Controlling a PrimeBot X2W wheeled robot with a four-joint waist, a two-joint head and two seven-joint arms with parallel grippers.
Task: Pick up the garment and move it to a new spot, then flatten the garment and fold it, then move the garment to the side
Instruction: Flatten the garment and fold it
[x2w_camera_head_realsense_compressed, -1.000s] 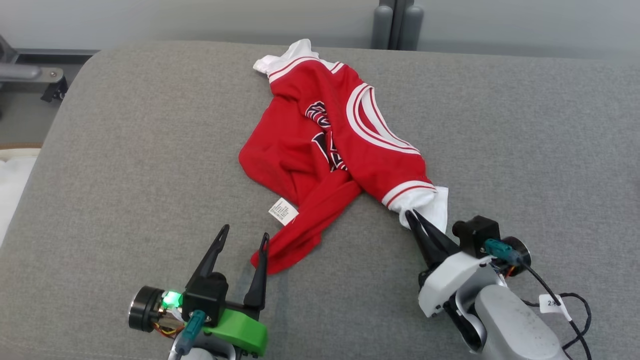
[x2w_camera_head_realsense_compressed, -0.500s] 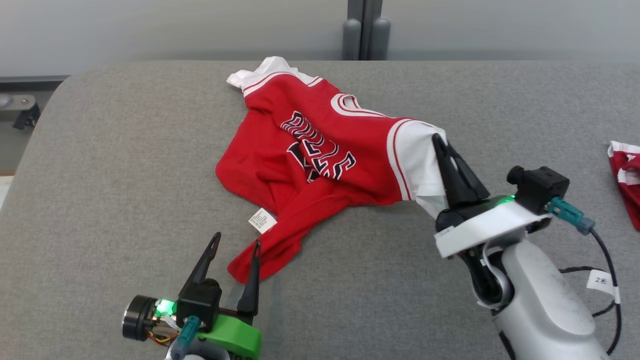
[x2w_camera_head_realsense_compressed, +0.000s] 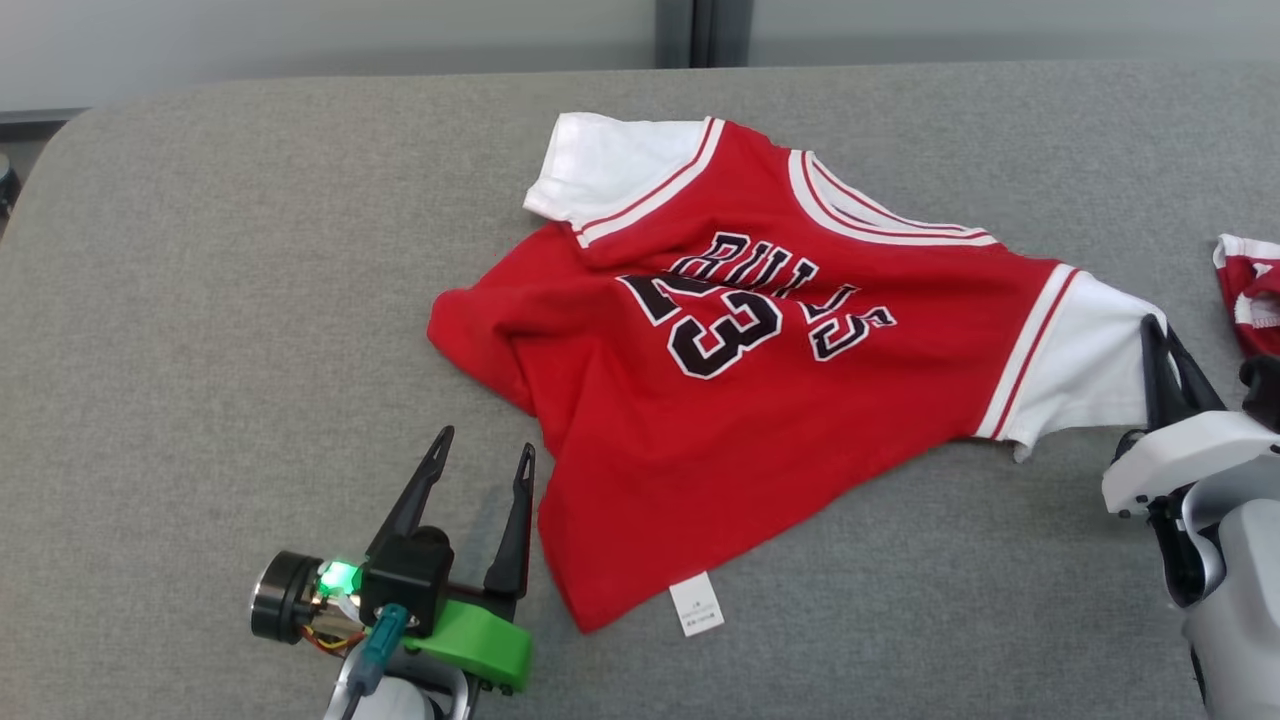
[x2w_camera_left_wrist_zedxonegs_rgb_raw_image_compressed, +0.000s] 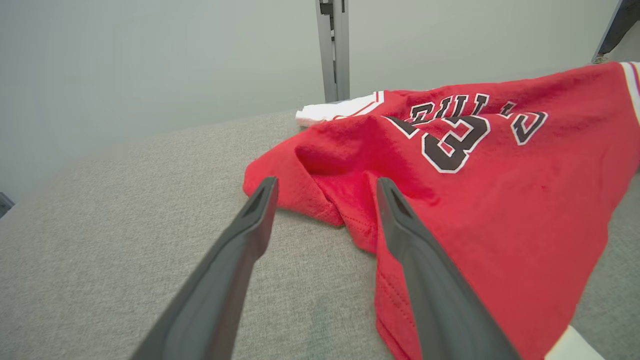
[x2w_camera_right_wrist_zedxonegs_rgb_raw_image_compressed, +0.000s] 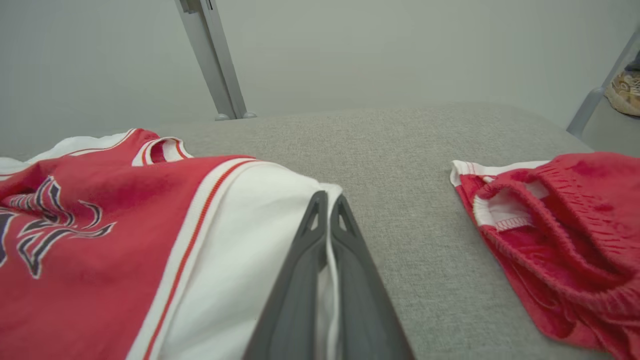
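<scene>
In the head view, the garment (x2w_camera_head_realsense_compressed: 740, 400), a red jersey with white sleeves and dark lettering, lies spread face up across the middle of the grey padded surface (x2w_camera_head_realsense_compressed: 250, 300), its white label (x2w_camera_head_realsense_compressed: 696, 605) at the near hem. The left gripper (x2w_camera_head_realsense_compressed: 485, 445) stands at the near left, fingers spread wide and holding nothing, just beside the hem's left corner. The right gripper (x2w_camera_head_realsense_compressed: 1155, 325), at the right, is pinched on the white sleeve (x2w_camera_head_realsense_compressed: 1085, 365). A second red piece (x2w_camera_head_realsense_compressed: 1250, 295) lies at the right edge, apart from the jersey. In the left wrist view, the wide fingers (x2w_camera_left_wrist_zedxonegs_rgb_raw_image_compressed: 400, 235) frame a rumpled red fold of the hem. In the right wrist view, the fingers (x2w_camera_right_wrist_zedxonegs_rgb_raw_image_compressed: 300, 280) are pressed together with white sleeve cloth between them, and the second red piece (x2w_camera_right_wrist_zedxonegs_rgb_raw_image_compressed: 560, 240) lies to the right.
</scene>
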